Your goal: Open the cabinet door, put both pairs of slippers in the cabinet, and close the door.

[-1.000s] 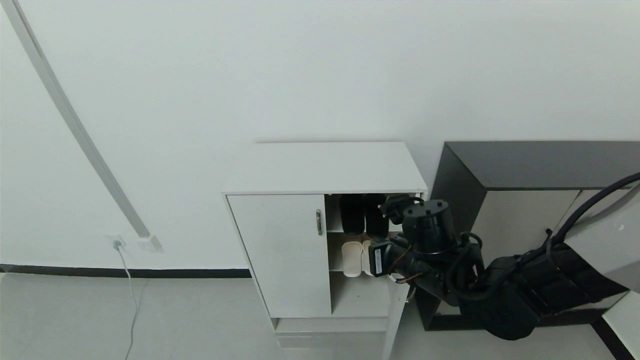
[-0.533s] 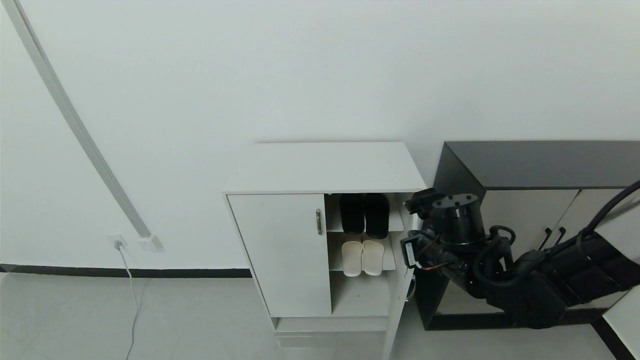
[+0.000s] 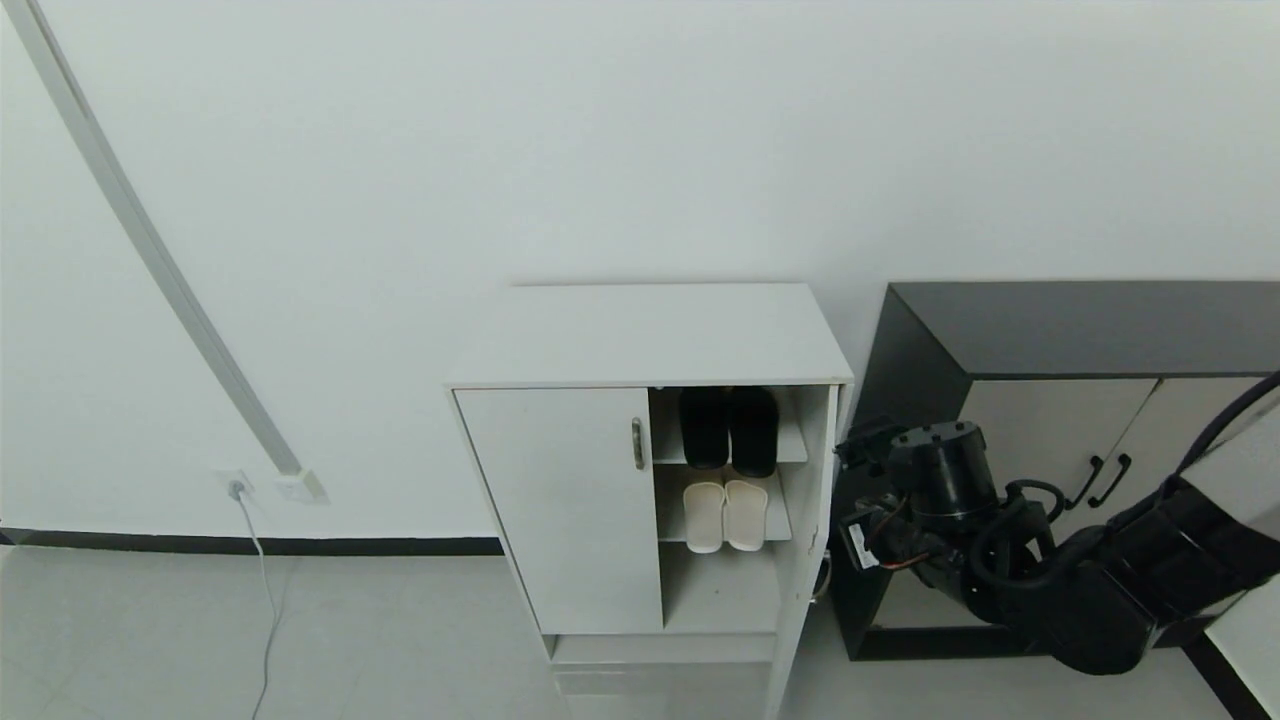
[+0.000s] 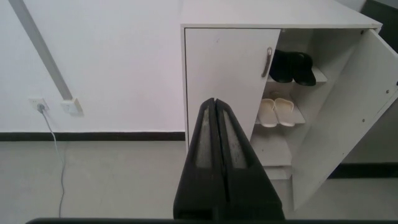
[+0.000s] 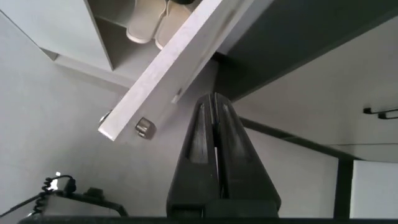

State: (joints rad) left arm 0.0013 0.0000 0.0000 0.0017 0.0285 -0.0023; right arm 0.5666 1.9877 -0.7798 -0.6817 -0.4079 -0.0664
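**Right arm out of the cabinet, door left to shut**

Over the last second the right arm has drawn back out of the cabinet [image 3: 650,335] opening and swung round to the outer side of the open cabinet door [image 4: 351,112]. It now sits between that door and the dark sideboard [image 3: 1080,325].

Both pairs are stowed. The black slippers [image 3: 728,428] are on the upper shelf [image 3: 790,450] and the white slippers [image 3: 725,515] on the middle shelf [image 3: 775,520], side by side and right up to the front edge. Only the closing looks to be left.

The right pincer [image 5: 214,102] has its fingers pressed together and holds nothing, with its tip near the door's free edge but not touching. The left pincer [image 4: 214,102] is likewise together and empty, well back from the cabinet.

Closed fingers suit a push, so I would keep them that way:
- Lay the tip flat on the door's outer face, out toward the free edge, where the leverage is best.
- Follow the door's arc rather than driving straight, so the tip does not skid off.
- Ease up near the frame so the door does not bounce open.
- Watch the arm's clearance to the sideboard.
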